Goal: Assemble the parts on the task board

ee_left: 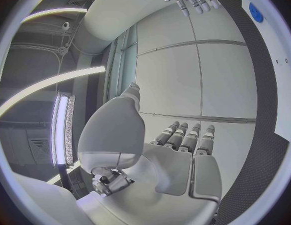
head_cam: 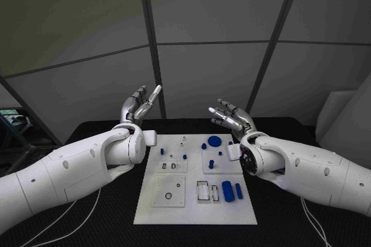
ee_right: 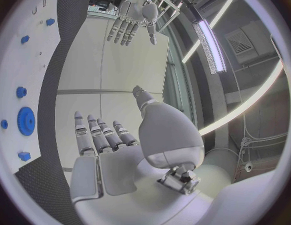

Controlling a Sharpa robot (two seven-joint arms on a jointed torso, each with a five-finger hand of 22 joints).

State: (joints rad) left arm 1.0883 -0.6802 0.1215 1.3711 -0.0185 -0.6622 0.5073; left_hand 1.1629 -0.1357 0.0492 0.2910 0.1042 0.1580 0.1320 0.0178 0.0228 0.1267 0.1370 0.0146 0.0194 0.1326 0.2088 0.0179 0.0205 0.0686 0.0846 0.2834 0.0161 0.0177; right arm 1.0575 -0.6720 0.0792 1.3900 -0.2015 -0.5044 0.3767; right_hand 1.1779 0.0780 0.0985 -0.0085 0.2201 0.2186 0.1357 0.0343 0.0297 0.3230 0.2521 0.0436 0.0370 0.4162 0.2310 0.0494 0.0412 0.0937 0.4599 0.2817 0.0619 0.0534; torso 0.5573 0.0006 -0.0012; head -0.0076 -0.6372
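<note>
Above table, two empty hands (head_cam: 141, 106) (head_cam: 232, 117), one task board (head_cam: 196, 215)

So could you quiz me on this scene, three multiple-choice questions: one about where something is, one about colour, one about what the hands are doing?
1. Where does the task board lie?
A. on the black table, between the arms
B. in the left hand
C. against the wall

2. What colour is the round gear on the board?
A. red
B. blue
C. yellow

3. How are the left hand and right hand?
A. both holding parts
B. pressing the board
C. raised, empty, fingers apart

Answers: 1 A, it lies flat between both arms; 2 B, plainly blue; 3 C, both are lifted above the table, holding nothing.
</note>
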